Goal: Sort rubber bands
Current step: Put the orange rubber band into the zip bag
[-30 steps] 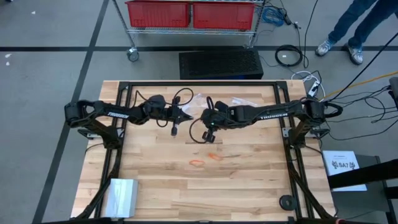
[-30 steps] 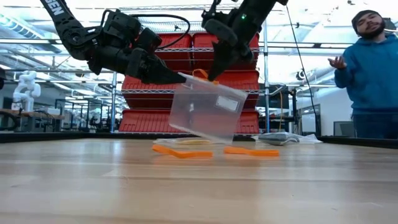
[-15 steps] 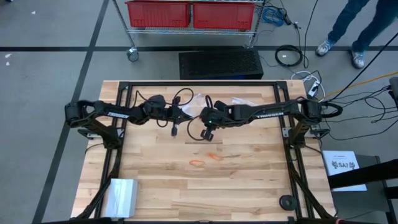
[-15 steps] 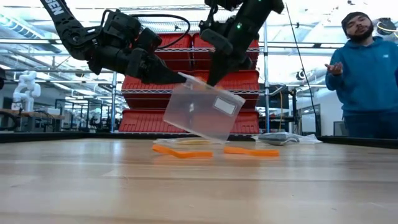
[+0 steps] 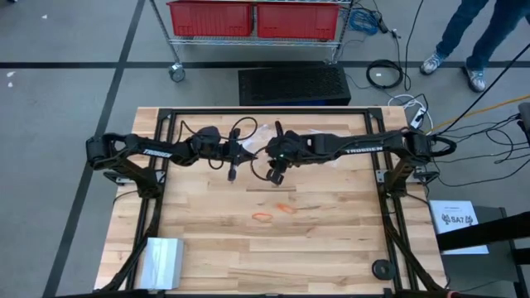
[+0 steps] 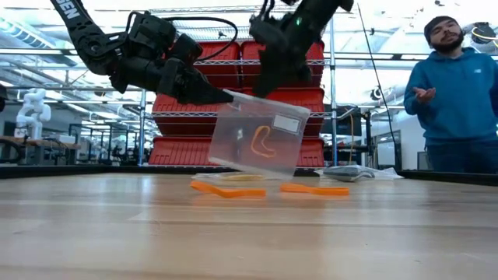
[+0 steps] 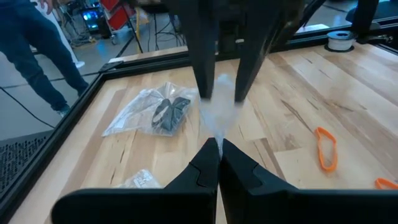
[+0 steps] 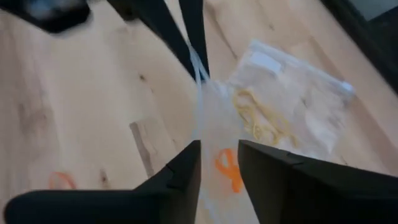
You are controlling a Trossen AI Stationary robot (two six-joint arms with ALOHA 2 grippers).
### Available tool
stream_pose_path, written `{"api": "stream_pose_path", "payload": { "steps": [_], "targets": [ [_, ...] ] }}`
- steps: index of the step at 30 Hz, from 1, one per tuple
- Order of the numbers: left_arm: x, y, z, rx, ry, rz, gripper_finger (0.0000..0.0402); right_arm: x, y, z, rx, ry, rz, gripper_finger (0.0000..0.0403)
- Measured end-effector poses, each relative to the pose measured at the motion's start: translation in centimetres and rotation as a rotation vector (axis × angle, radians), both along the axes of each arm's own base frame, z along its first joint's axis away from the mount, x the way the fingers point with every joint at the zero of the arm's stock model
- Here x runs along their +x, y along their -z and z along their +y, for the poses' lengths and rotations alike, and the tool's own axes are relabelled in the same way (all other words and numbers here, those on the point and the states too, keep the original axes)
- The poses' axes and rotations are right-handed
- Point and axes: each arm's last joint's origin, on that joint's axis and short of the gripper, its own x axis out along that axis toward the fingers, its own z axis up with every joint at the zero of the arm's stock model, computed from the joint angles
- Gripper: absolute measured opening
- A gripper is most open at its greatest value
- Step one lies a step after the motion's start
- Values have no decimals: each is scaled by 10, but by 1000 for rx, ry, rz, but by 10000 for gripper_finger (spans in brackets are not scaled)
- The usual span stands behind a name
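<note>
A clear plastic bag (image 6: 257, 136) hangs above the table's middle, with my left gripper (image 6: 229, 96) shut on its top. One orange rubber band (image 6: 261, 140) lies inside the bag. My right gripper (image 8: 219, 168) is open just over the bag's mouth (image 7: 217, 93), a finger on either side. Two more orange rubber bands (image 5: 262, 216) (image 5: 286, 208) lie flat on the wood nearer the front. A bag with black bands (image 7: 168, 112) and a bag with yellowish bands (image 8: 267, 106) lie flat at the far side. My left gripper pinches the bag's top edge at one corner (image 7: 217, 134) between its two fingers. The fingers come from the table's left, slanting slightly down. The bag hangs tilted below them, clear of the table. My right gripper: I cannot tell whether its fingers touch the bag's rim.
A pale box (image 5: 161, 261) sits at the near left corner and a small black roll (image 5: 382, 269) at the near right. A black frame (image 5: 265, 111) edges the table. A person (image 6: 455, 93) stands beyond the table's far side, with red bins (image 5: 252, 18) on a cart.
My right gripper has opened over the bag's mouth and let go of an orange rubber band, which has fallen into the bag. The gripper has also shifted slightly toward the far left. The bag stays held by my left gripper.
</note>
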Motion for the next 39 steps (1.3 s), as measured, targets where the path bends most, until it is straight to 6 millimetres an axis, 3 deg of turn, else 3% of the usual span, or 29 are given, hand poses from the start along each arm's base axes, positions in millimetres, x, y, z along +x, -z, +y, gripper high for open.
{"api": "stream_pose_path", "payload": {
  "steps": [5,9,16,21,26,34,37,39],
  "targets": [
    [0,0,0,-3,-1,0,8,-6,-30,6,6,-13,17,136],
    [0,0,1,-6,-4,1,8,-14,-40,32,117,-74,81,165],
    [0,-1,1,-3,1,-10,8,-19,11,106,281,-82,153,193],
    [0,-1,0,-4,11,-12,8,-17,58,139,285,-38,171,212],
    [0,-2,0,-2,12,-17,8,-13,92,142,145,21,251,217],
    [0,-2,0,-3,12,-17,8,-8,121,128,118,83,358,212],
    [0,-2,0,-3,12,-17,8,-7,125,127,140,78,379,184],
    [0,-2,0,-3,12,-17,8,-6,126,127,153,67,378,142]
  ]
}}
